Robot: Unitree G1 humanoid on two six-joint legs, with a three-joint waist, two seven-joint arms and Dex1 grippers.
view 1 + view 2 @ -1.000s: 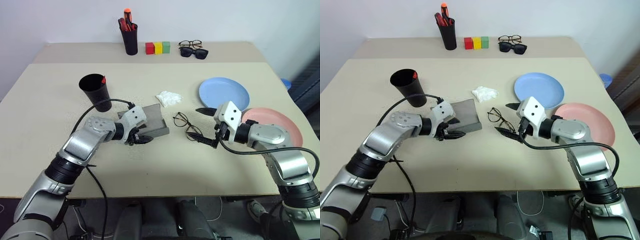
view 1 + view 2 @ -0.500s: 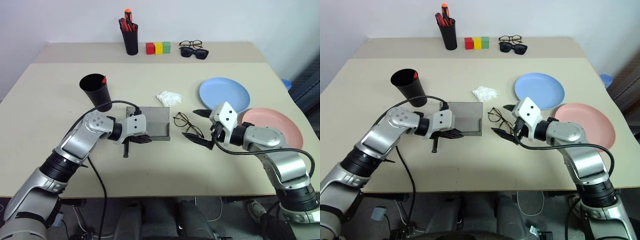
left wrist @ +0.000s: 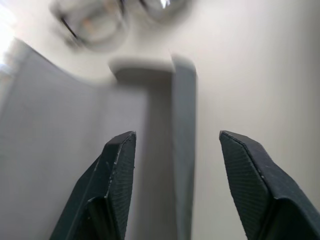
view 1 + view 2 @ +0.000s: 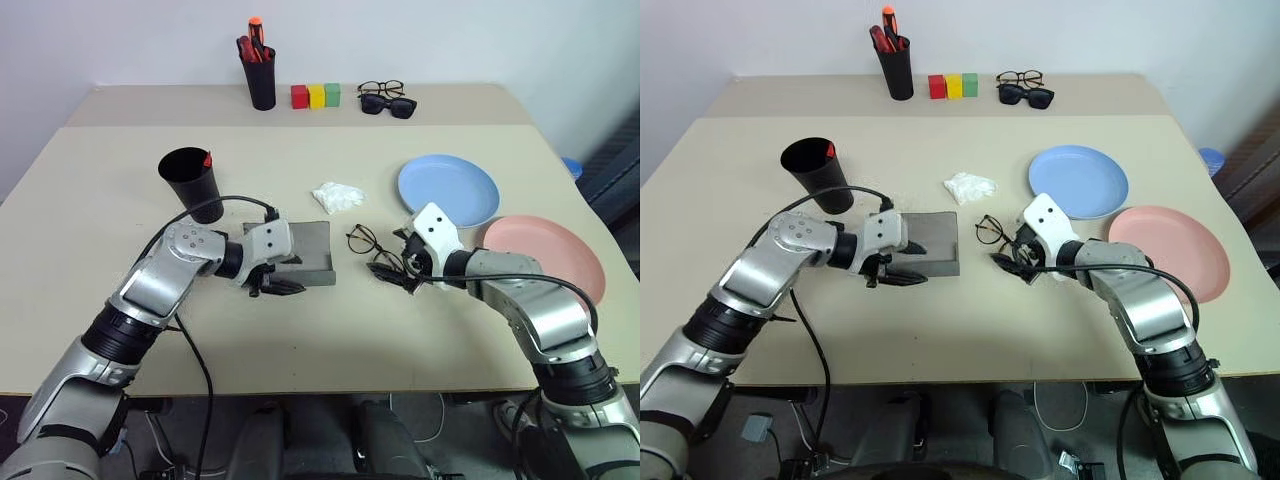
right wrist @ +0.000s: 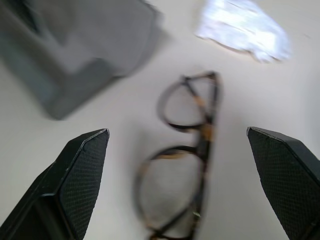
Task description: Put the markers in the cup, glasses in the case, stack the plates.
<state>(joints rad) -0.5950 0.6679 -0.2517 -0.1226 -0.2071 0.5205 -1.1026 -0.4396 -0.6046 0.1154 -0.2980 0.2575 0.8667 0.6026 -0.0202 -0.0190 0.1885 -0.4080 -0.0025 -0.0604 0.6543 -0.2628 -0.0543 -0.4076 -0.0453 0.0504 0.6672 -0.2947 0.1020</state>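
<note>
**End effectors at the case and the glasses, both empty**

Grey case [image 4: 303, 250] lies open-side up near the middle of the tabletop [image 4: 300, 330], toward its left half. Left end effector [image 3: 175, 165] sits at the near edge of the case, fingers apart at a moderate gap with the case rim between them; no contact visible, nothing gripped.

Tortoiseshell-framed glasses [image 4: 372, 250] lie flat on the tabletop just beside the case on its right. Right end effector [image 5: 177, 185] is spread wide, its two fingers straddling the glasses without closing on them; whether a fingertip touches the frame cannot be told.

Black cup [image 4: 193, 183] stands upright toward the left edge, behind the case, a red tip showing above its rim. Markers otherwise not made out.

Light blue plate [image 4: 448, 190] and pink plate [image 4: 548, 255] lie side by side toward the right edge, rims close, not stacked.

Crumpled white tissue [image 4: 337, 196] rests between case and blue plate, further back.

Along the far edge: pen pot [image 4: 260, 70], three coloured blocks [image 4: 316, 96], sunglasses [image 4: 388, 104]
</note>
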